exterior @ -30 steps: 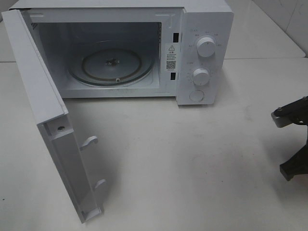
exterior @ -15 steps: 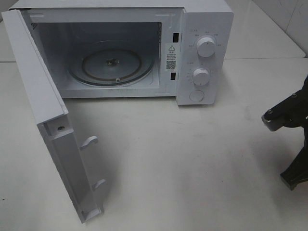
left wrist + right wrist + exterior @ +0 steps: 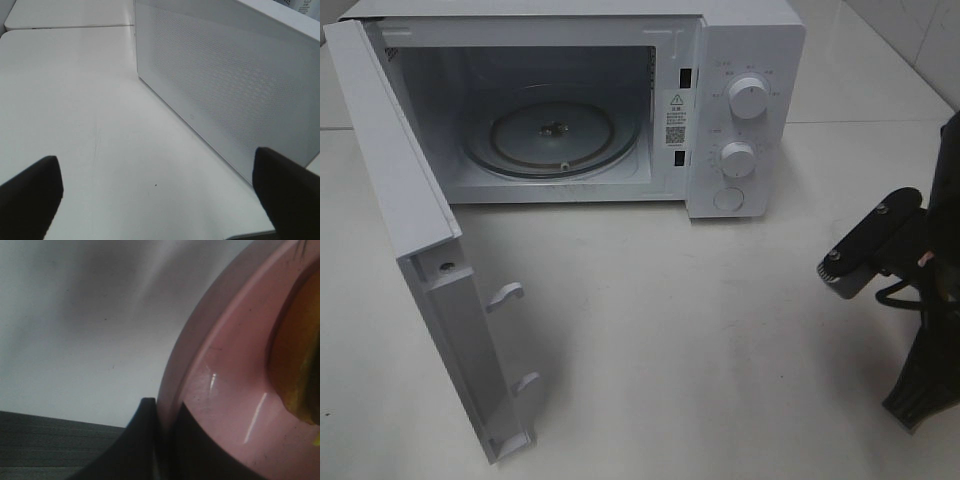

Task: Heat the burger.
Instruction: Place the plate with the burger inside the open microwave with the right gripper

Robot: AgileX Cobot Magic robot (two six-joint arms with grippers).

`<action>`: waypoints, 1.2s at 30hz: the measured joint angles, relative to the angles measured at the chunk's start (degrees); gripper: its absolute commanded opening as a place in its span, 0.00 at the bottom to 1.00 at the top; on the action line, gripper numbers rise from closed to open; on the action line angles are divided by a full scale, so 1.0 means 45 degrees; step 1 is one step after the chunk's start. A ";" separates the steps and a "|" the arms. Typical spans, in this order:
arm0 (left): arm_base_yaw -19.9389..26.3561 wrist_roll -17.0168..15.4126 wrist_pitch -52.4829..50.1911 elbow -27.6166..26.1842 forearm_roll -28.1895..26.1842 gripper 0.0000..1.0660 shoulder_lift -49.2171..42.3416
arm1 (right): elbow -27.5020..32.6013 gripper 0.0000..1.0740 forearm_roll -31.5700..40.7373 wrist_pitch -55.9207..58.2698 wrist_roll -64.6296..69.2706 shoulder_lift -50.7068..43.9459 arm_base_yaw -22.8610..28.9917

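In the right wrist view, part of the burger (image 3: 295, 355) shows as a golden-brown mass with a green edge, resting on a round pink plate (image 3: 225, 390). My right gripper (image 3: 167, 435) is shut on the plate's rim, one dark finger on each side of it. The exterior view shows only the right arm (image 3: 905, 300) at the right edge, over the table; burger and plate are out of sight there. My left gripper (image 3: 157, 200) is open and holds nothing, its dark fingertips (image 3: 30, 195) low over the table beside the microwave door's (image 3: 230, 85) outer face.
The white microwave (image 3: 740, 100) stands at the back with its door (image 3: 410, 200) swung wide toward the front left. The glass turntable (image 3: 552, 130) inside is bare. Two knobs and a button sit on its right panel. White tabletop (image 3: 700, 330) spreads in front.
The right arm has come further in from the right edge, moving left toward the middle of the table. The microwave and its door have not moved.
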 measured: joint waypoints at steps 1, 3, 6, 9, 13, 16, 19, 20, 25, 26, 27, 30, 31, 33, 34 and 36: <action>0.0000 0.0000 0.0000 0.0000 0.0000 0.92 0.0000 | 0.0000 0.00 0.0000 0.0076 0.0013 0.0000 0.0522; 0.0000 0.0000 0.0000 0.0000 0.0000 0.92 0.0000 | 0.0000 0.00 0.0000 0.0140 0.0025 0.0000 0.1070; 0.0000 0.0000 0.0000 0.0000 0.0000 0.92 0.0000 | 0.0000 0.00 0.0000 0.0267 0.0025 -0.0025 0.1795; 0.0000 0.0000 0.0000 0.0000 0.0000 0.92 0.0000 | 0.0000 0.00 0.0000 0.0382 0.0025 -0.0025 0.2254; 0.0000 0.0000 0.0000 0.0000 0.0000 0.92 0.0000 | 0.0000 0.00 0.0000 0.0471 0.0025 -0.0025 0.3247; 0.0000 0.0000 0.0000 0.0000 0.0000 0.92 0.0000 | 0.0000 0.00 0.0000 0.0471 0.0025 -0.0025 0.4138; 0.0000 0.0000 0.0000 0.0000 0.0000 0.92 0.0000 | 0.0000 0.00 0.0000 0.0471 -0.0051 -0.0025 0.4686; 0.0000 0.0000 0.0000 0.0000 0.0000 0.92 0.0000 | 0.0000 0.00 0.0000 0.0471 -0.0051 -0.0025 0.4686; 0.0000 0.0000 0.0000 0.0000 0.0000 0.92 0.0000 | 0.0000 0.00 -0.0089 0.0471 -0.0700 -0.0025 0.5284; 0.0000 0.0000 0.0000 0.0000 0.0000 0.92 0.0000 | 0.0000 0.00 -0.0280 0.0471 -0.0968 -0.0025 0.5386; 0.0000 0.0000 0.0000 0.0000 0.0000 0.92 0.0000 | 0.0000 0.00 -0.0395 0.0471 -0.1108 -0.0025 0.5399; 0.0000 0.0000 0.0000 0.0000 0.0000 0.92 0.0000 | 0.0000 0.00 -0.0726 0.0471 -0.1375 -0.0025 0.5411; 0.0000 0.0000 0.0000 0.0000 0.0000 0.92 0.0000 | 0.0000 0.00 -0.1070 0.0471 -0.1668 -0.0025 0.5411; 0.0000 0.0000 0.0000 0.0000 0.0000 0.92 0.0000 | 0.0000 0.00 -0.1171 0.0420 -0.1808 -0.0025 0.5411; 0.0000 0.0000 0.0000 0.0000 0.0000 0.92 0.0000 | 0.0000 0.00 -0.1324 0.0216 -0.2190 -0.0025 0.5411; 0.0000 0.0000 0.0000 0.0000 0.0000 0.92 0.0000 | 0.0000 0.00 -0.1413 -0.0102 -0.2521 -0.0025 0.5411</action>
